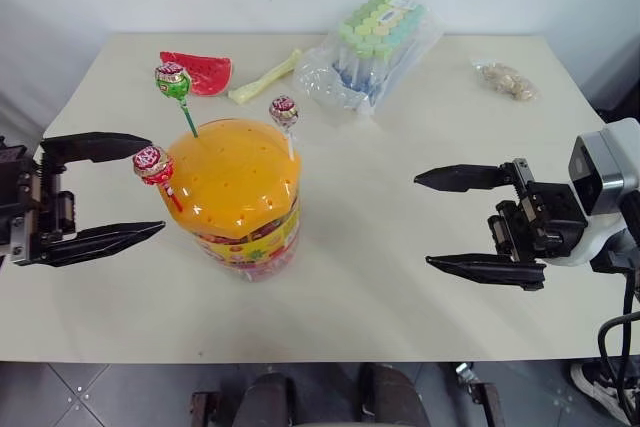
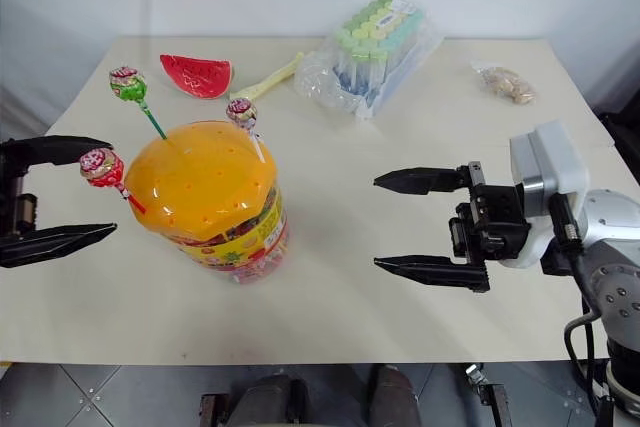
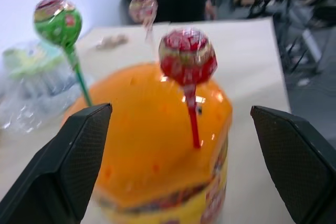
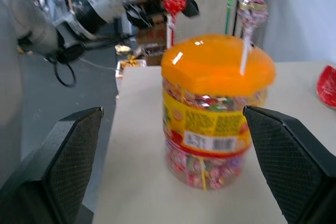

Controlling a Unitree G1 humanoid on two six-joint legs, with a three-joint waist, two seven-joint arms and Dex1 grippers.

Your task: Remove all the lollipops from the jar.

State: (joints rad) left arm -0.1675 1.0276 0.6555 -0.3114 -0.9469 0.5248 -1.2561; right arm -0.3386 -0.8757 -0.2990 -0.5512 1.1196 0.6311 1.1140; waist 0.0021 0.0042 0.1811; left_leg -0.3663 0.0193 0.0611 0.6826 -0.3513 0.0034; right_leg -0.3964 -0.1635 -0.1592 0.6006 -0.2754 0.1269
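Note:
The jar [image 1: 243, 209], a clear tub with a domed orange lid and a yellow-red label, stands left of the table's middle. Three lollipops stick up from the lid's holes: a red one [image 1: 153, 164] at its left edge, a green-red one [image 1: 172, 80] behind that, and a pink-purple one [image 1: 284, 110] at the back right. My left gripper [image 1: 145, 185] is open, level, with the red lollipop just beyond its fingertips. Open too, my right gripper [image 1: 422, 219] hovers well right of the jar, pointing at it, with nothing between its fingers.
A bag of green-capped tubes [image 1: 372, 45] lies at the back of the table, a red watermelon slice [image 1: 197, 72] and a pale yellow piece [image 1: 264, 78] to its left. A small packet of nuts [image 1: 505, 80] lies at the back right.

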